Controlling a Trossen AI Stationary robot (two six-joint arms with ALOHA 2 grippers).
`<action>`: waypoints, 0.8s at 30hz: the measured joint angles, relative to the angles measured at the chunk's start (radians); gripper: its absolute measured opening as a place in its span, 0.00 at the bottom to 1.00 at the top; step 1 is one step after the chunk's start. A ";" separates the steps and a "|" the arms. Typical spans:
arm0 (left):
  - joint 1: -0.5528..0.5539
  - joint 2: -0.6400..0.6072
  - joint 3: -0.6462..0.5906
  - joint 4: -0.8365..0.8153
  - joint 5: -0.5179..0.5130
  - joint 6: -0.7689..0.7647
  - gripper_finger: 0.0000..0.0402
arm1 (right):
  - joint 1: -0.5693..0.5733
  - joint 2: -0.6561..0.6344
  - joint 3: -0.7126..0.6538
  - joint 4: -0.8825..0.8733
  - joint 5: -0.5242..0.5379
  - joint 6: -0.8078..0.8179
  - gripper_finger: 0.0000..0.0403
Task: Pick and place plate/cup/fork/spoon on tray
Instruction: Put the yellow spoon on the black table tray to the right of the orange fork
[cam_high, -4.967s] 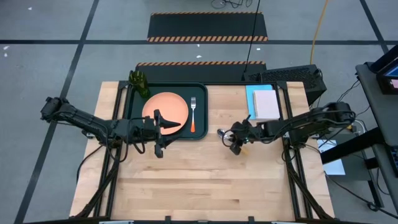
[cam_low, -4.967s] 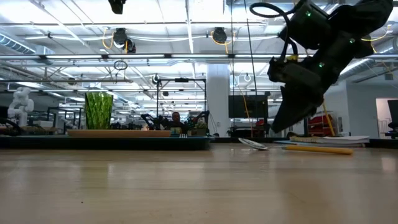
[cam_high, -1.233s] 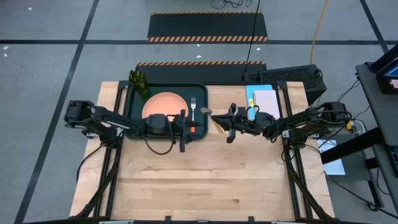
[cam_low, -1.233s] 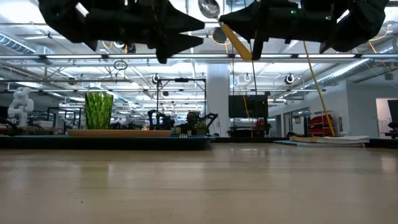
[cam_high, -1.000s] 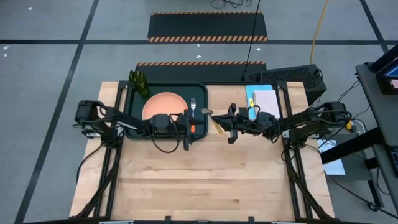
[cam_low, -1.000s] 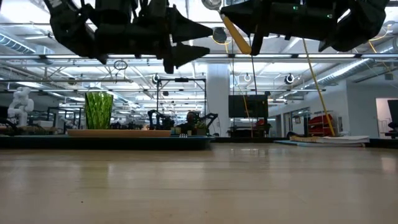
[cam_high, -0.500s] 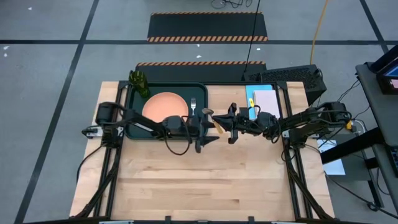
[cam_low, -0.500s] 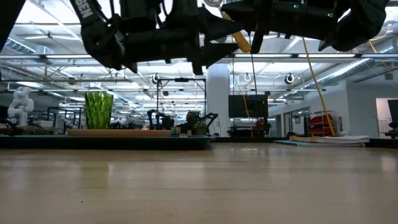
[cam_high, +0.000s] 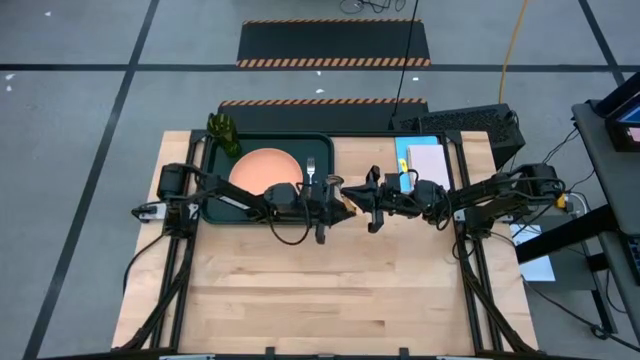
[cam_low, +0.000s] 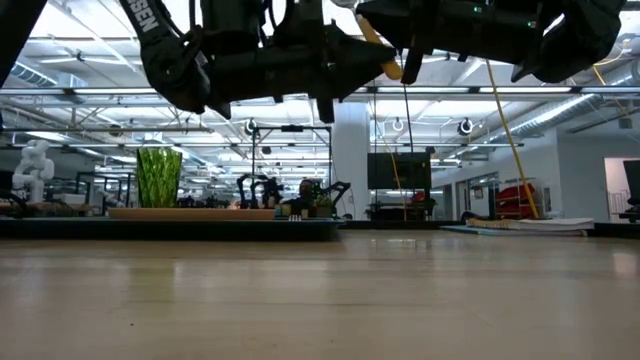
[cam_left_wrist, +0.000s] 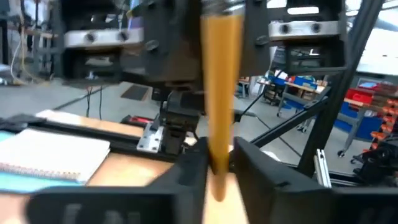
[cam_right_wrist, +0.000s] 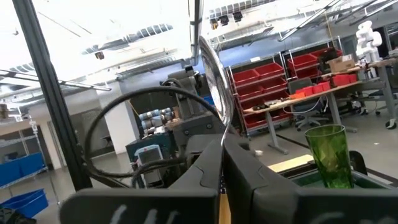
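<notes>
Plate (cam_high: 265, 167), cup (cam_high: 224, 133) and fork (cam_high: 311, 166) are seen on the tray (cam_high: 214, 205); the spoon (cam_high: 348, 198), held aloft right of it, is clamped by the right gripper alone, the left gripper (cam_high: 338, 200) still closing around its handle, placement outstanding.

Wooden table (cam_high: 320, 290), pale notepad (cam_high: 430, 167) on light blue sheet (cam_high: 402, 150)

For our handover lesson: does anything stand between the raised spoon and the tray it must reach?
No loose object does. The right gripper holds the spoon aloft just right of the tray; the left gripper is at its handle, that arm stretched over the tray's front.
</notes>
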 joint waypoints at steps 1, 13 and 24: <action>0.007 0.000 -0.005 0.000 0.006 -0.012 0.12 | 0.000 0.000 0.000 -0.001 0.000 0.000 0.00; 0.072 -0.074 -0.080 -0.137 0.112 -0.142 0.07 | 0.000 -0.001 0.000 -0.132 0.071 0.021 0.02; 0.096 -0.233 -0.133 -0.537 0.108 -0.099 0.07 | 0.002 -0.001 0.004 -0.282 0.055 0.072 0.24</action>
